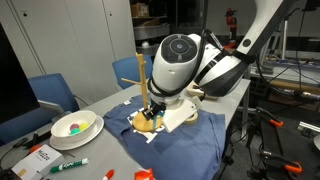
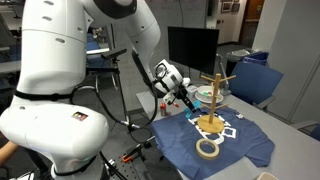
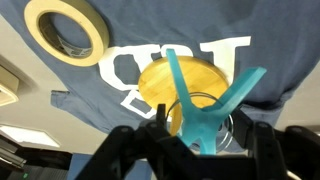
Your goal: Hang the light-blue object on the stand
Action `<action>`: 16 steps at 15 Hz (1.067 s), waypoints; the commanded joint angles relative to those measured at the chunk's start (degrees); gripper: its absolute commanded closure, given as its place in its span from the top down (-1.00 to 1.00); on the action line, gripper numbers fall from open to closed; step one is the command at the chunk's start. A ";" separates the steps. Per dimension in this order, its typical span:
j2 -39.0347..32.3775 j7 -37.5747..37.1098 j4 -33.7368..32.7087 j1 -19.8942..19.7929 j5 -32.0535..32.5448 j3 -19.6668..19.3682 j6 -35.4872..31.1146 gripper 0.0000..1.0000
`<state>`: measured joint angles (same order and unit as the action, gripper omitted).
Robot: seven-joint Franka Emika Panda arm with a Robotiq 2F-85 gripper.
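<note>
The pincer [image 3: 205, 143] is clamped on the thin cyan plastic piece [image 3: 200, 95], light wooden mug-tree stand [image 3: 155, 90] right below it. Come in off-line and it'll probably just slip off.

light-blue object [image 3: 207, 100] between dark fingers [image 3: 264, 152]

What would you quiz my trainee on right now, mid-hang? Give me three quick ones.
1. True or false: the gripper is shut on the light-blue object.
2. In the wrist view, what lies beneath the held piece? A: the round base of the stand; B: a mug; C: bare floor.
3. Fill in: the tape ring lies on the slate-blue ____.
Key: 1 true; 2 A; 3 cloth.
</note>
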<state>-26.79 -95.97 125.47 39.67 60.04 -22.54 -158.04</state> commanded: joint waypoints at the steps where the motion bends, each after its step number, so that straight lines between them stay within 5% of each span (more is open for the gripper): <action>1: -1.55 2.56 -1.91 -1.85 -1.55 1.09 -1.95 -0.27; 9: -2.33 3.00 -2.95 -2.61 -1.78 1.58 -1.58 -0.27; 16: -4.04 8.76 -4.73 -7.04 -7.73 4.10 -1.76 -0.27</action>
<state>-29.21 -91.16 122.43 35.61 55.61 -20.32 -158.13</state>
